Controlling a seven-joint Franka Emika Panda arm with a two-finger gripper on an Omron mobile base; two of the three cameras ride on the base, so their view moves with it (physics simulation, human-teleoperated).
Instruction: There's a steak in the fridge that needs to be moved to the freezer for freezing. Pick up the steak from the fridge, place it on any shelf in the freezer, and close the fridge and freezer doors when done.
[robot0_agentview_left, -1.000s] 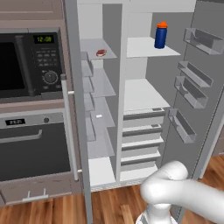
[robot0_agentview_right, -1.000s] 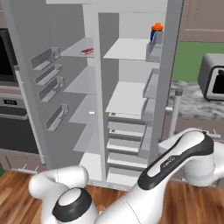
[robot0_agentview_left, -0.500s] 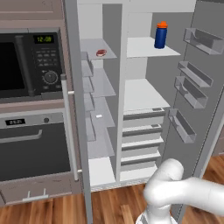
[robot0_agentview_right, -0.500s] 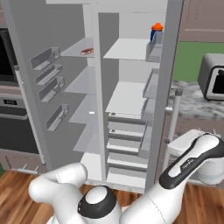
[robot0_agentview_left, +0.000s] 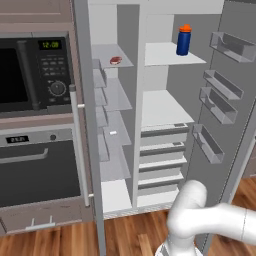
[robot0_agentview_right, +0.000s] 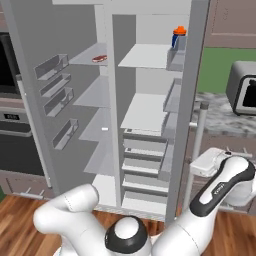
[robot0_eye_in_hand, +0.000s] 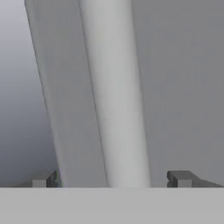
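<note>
The steak (robot0_agentview_left: 115, 60) (robot0_agentview_right: 99, 58) lies on the top shelf (robot0_agentview_left: 109, 52) of the narrow freezer (robot0_agentview_left: 113, 130). The wider fridge (robot0_agentview_left: 162, 107) stands beside it. Both doors hang open: the freezer door (robot0_agentview_left: 82, 115) (robot0_agentview_right: 35, 105) on the left, the fridge door (robot0_agentview_left: 232, 115) (robot0_agentview_right: 187, 95) on the right. My gripper (robot0_eye_in_hand: 111, 178) (robot0_agentview_right: 197, 166) is at the outer face of the fridge door, open. The door's silver bar handle (robot0_eye_in_hand: 114, 96) (robot0_agentview_right: 200, 132) runs between the two dark fingertips (robot0_eye_in_hand: 179, 178), which do not touch it.
A blue bottle with an orange cap (robot0_agentview_left: 183, 39) (robot0_agentview_right: 177, 38) stands on the fridge's top shelf. A microwave (robot0_agentview_left: 30, 70) and a black wall oven (robot0_agentview_left: 37, 165) are left of the freezer door. A toaster (robot0_agentview_right: 243, 87) sits on the counter at the right.
The arm's elbow and forearm have swung right and down toward the fridge door's handle. The steak, the bottle and both doors are where they were.
</note>
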